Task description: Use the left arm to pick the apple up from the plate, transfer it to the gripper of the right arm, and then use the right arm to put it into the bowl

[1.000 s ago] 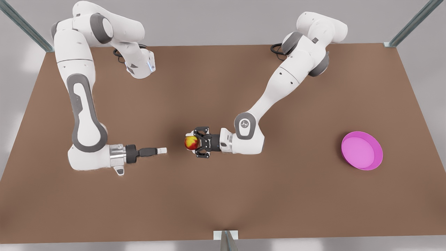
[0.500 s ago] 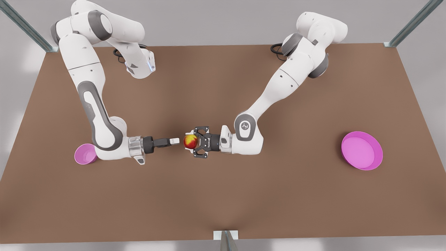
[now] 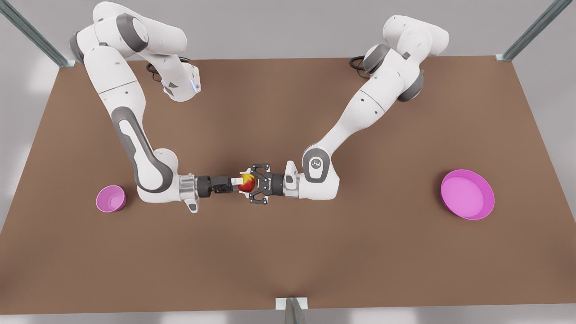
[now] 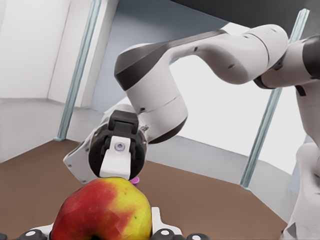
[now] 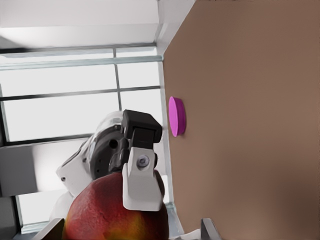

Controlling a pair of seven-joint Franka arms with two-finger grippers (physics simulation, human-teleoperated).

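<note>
The red-and-yellow apple (image 3: 248, 183) (image 4: 102, 212) (image 5: 100, 217) hangs above the table's middle. My left gripper (image 3: 247, 182), on the arm at the front view's right, is shut on it from the sides. One of its white fingers (image 5: 141, 182) lies over the apple in the right wrist view. My right gripper (image 3: 237, 181) comes in from the front view's left and stands open around the apple. Its upper finger (image 4: 117, 159) sits just above the fruit. The small pink bowl (image 3: 110, 198) rests at the front view's left, and the wide pink plate (image 3: 467, 194) (image 5: 177, 116) at its right holds nothing.
Everything sits on a brown table (image 3: 288, 261). Metal frame struts rise at its back corners (image 3: 531, 31), and a short post (image 3: 291, 310) stands at the middle of the front edge. Both arm bases are at the back edge.
The right arm swung toward the front view's right, uncovering the bowl. Its gripper closed the gap and now reaches the apple. The left gripper with the apple barely moved.
</note>
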